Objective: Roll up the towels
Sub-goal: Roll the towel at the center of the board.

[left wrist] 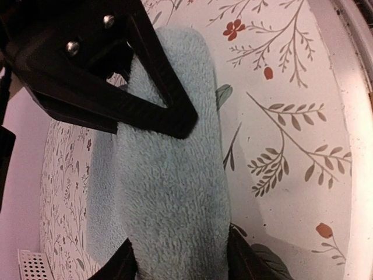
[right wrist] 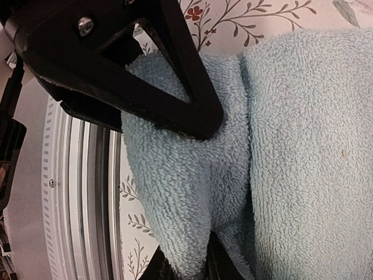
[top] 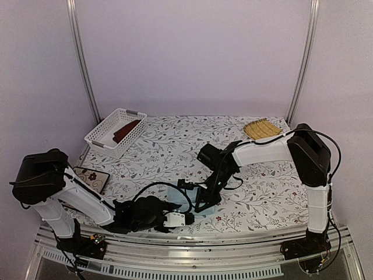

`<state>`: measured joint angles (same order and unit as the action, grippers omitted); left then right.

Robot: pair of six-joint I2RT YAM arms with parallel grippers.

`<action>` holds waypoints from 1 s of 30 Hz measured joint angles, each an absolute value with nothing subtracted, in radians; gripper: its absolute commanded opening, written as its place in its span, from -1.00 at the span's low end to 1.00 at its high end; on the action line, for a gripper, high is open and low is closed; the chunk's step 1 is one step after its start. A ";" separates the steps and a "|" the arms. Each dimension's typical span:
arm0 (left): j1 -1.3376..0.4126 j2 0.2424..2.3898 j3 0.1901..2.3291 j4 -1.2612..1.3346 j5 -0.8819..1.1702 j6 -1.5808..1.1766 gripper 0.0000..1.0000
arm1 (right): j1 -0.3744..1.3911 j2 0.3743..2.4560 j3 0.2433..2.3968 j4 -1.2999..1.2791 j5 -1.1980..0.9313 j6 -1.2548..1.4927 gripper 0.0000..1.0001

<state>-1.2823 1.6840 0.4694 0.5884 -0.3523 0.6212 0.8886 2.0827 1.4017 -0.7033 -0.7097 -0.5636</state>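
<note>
Your blue towel [right wrist: 303, 146] sits btw both claws, long axis approx L-R. Right gripper [right wrist: 195, 192] is clamped on its fold; left gripper [left wrist: 178, 195] straddles it, can't tell if it's gripping tbh.

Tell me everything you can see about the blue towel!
The blue towel is pale, fluffy terry cloth, plain with no pattern. It lies near the front edge of the flowered tablecloth, folded over into a thick, soft bundle that looks partly rolled. The left gripper clasps one bulky part, with a finger on each side. The right gripper pinches a fold. From above, it is mostly hidden.
</note>
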 measured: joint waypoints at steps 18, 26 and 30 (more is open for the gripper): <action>-1.194 1.649 0.516 0.458 -0.183 0.539 -0.36 | 0.881 1.963 1.361 -0.699 -0.599 -0.579 0.10; -1.081 1.625 0.557 0.353 0.038 0.449 -0.33 | 0.842 1.787 1.316 -0.659 -0.473 -0.579 0.15; -1.024 1.630 0.583 0.315 0.150 0.400 -0.31 | 0.834 1.698 1.263 -0.596 -0.399 -0.580 0.15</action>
<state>-1.0245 1.6302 0.5835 0.3149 0.1497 0.4004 0.8341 1.6981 1.2629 -0.5957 -0.3992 -0.5804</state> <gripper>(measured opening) 0.335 0.576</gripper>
